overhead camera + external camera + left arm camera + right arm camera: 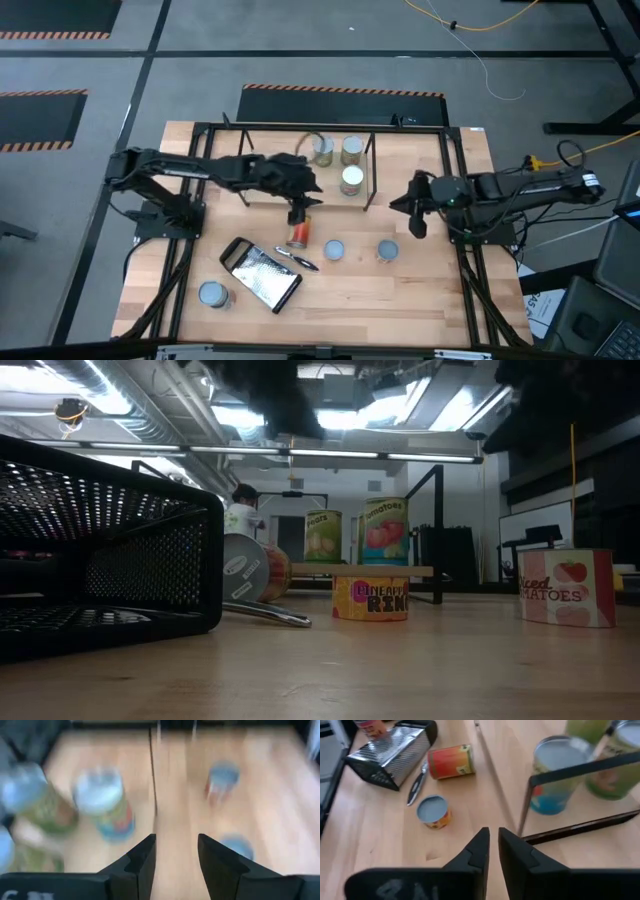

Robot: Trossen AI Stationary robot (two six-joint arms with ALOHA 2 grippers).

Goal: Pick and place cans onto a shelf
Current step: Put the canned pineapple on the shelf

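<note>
Three cans stand on the low black-rod shelf: two at the back and a cream-topped one in front. An orange-red can lies on its side on the table just in front of the shelf. It also shows in the right wrist view. Three more cans stand on the table. My left gripper is open and empty above the shelf's near edge, over the lying can. My right gripper is shut and empty, right of the shelf.
A box-shaped metal grater with a black handle lies at the near left, with a small metal tool beside it. A larger black frame edges the table. Bare wood lies between the shelf and the right arm.
</note>
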